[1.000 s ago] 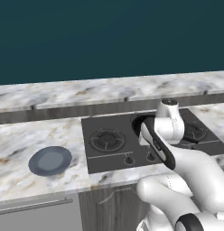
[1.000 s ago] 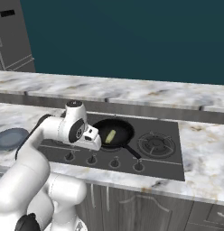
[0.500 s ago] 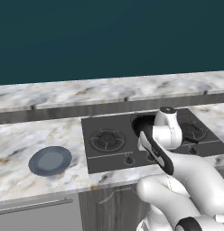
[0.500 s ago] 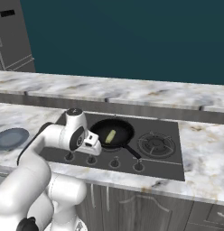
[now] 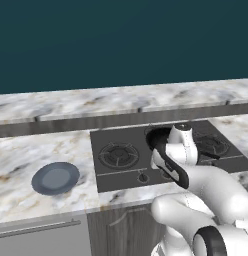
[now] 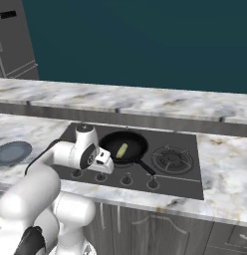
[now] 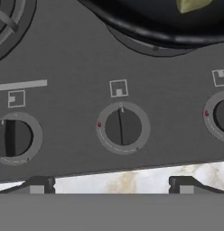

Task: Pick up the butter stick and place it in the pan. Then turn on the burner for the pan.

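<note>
- I see the butter stick (image 6: pixel 121 150) lying inside the pan (image 6: pixel 123 148), which sits on a burner of the cooktop (image 6: pixel 187 169) set into the worktop (image 6: pixel 227 172)
- The pan's dark handle (image 6: pixel 144 166) points toward the front edge of the worktop, slanting to the right in the right base view
- My end effector (image 6: pixel 106 162) hangs low over the front strip of the cooktop, just in front of the pan and to the left of its handle; the butter is beyond it, nearer the back edge
- In the hand view the pan's rim (image 7: pixel 145 25) runs across the top, with a corner of the butter (image 7: pixel 191 4) showing at the top edge
- Below the pan in that view I count three knobs: the middle knob (image 7: pixel 122 127) sits roughly centred between my fingertips (image 7: pixel 38 186), with a left knob (image 7: pixel 13 137) and a right knob (image 7: pixel 221 115) either side
- The two fingertips stand wide apart at the bottom of the hand view, with nothing between them; they touch no knob that I can see
- A blue-grey plate (image 5: pixel 55 177) lies on the worktop well left of the cooktop, near the front edge
</note>
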Motion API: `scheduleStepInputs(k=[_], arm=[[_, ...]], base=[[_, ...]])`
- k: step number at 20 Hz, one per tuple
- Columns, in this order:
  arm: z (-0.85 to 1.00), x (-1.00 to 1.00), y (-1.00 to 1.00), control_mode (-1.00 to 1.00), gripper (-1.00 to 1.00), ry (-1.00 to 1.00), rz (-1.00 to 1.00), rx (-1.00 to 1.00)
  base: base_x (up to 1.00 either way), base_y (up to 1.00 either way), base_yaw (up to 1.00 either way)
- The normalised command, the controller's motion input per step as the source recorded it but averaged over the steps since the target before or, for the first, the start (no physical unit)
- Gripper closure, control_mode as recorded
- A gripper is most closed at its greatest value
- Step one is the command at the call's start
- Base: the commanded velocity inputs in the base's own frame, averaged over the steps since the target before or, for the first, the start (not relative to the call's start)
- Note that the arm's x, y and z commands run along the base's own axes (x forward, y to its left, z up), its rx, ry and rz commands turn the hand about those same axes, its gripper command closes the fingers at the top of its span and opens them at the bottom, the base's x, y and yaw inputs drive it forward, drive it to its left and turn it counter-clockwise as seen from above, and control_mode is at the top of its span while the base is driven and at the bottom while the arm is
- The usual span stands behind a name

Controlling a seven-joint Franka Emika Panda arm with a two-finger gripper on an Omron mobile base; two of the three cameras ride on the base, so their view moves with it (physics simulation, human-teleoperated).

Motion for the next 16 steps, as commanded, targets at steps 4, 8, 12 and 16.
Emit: scheduleStepInputs(k=[4,8,12,16], arm=[[-0.22,0.13,-0.05,-1.00,-1.00,0.00,0.00,0.00],[-0.23,0.02,-0.04,-1.00,-1.00,0.00,0.00,0.00],[-0.25,0.00,0.00,-1.00,-1.00,0.00,0.00,0.00],[-0.22,0.04,0.00,-1.00,-1.00,0.00,0.00,0.00]], base=[[0.00,0.00,0.00],[0.00,0.00,0.00],[0.00,0.00,0.00],[0.00,0.00,0.00]])
